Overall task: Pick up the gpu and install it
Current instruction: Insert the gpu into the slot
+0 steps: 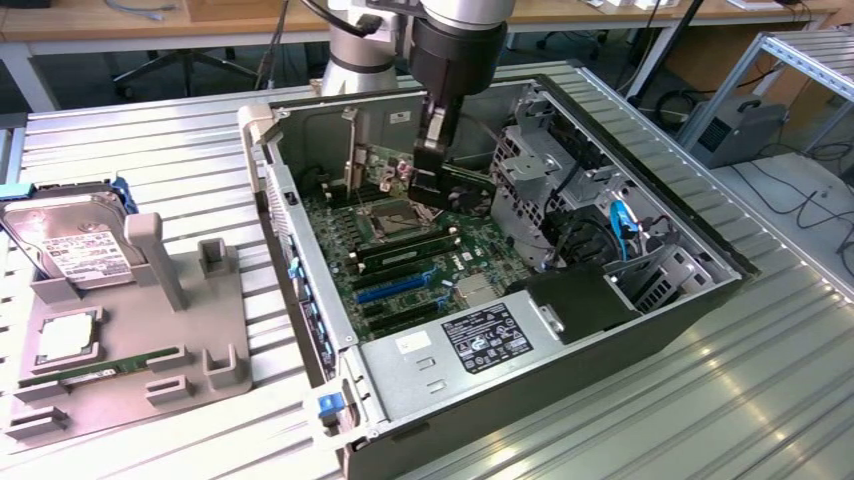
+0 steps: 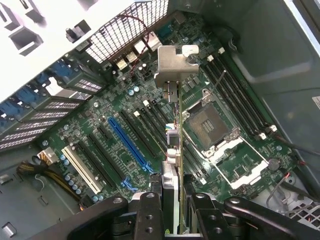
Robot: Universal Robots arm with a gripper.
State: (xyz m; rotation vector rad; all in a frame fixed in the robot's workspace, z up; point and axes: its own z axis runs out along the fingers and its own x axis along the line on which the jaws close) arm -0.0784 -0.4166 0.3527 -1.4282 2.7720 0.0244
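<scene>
One gpu (image 2: 176,150), seen edge-on, is pinched between the two fingers (image 2: 150,215) of the gripper (image 2: 172,205), over the motherboard (image 2: 100,125) inside the one open computer case (image 1: 694,300). Whether it touches a slot cannot be told. Beside it lie one blue slot (image 2: 127,142) and one white slot (image 2: 82,170). Outside, a grey tray (image 1: 174,350) holds one hard drive (image 1: 74,245) and one memory stick (image 1: 100,365)

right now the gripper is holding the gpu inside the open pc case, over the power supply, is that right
Not quite. The gripper does hold the gpu inside the open pc case, but over the motherboard, by its expansion slots, not over the power supply. The wrist view shows this.
</scene>
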